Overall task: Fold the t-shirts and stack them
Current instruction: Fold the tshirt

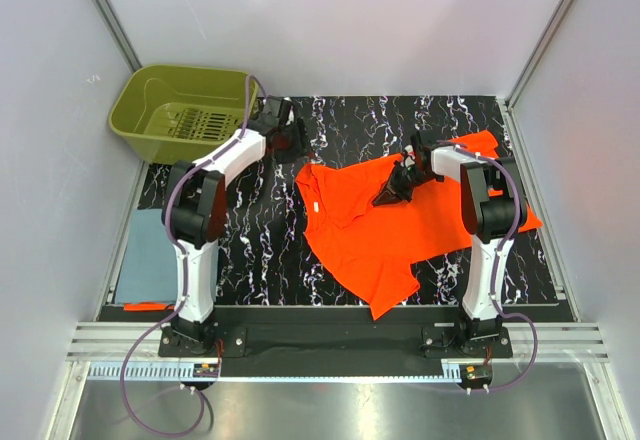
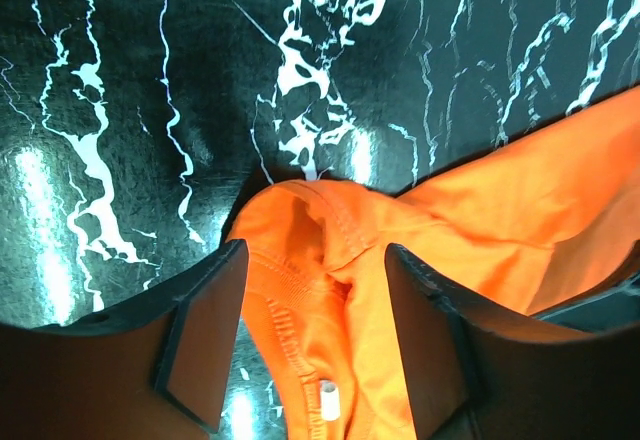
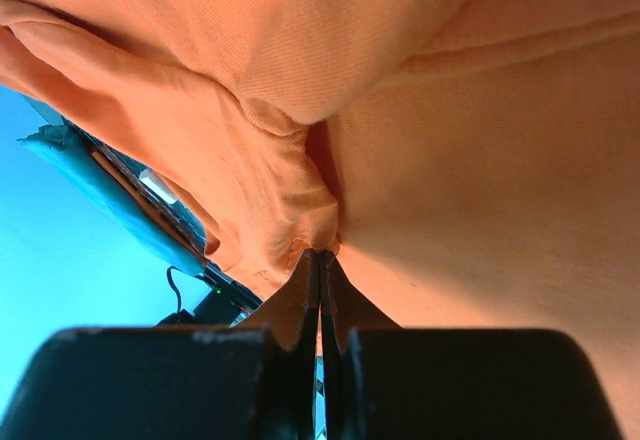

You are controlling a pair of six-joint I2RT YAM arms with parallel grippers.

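Bright orange knit t-shirt (image 1: 370,230) crumpled on black marble-print mat (image 1: 250,250), grey walls (image 1: 330,20); left gripper (image 2: 315,250) wide astride it, right gripper (image 3: 320,253) pinching it.

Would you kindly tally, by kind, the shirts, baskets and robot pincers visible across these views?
T-shirts: 2 (orange t-shirt, blue-grey folded t-shirt)
Baskets: 1 (olive-green basket)
Pincers: 2 (left pincer, right pincer)
Total: 5 (orange sliver near the folded t-shirt is too small to identify, not counted)
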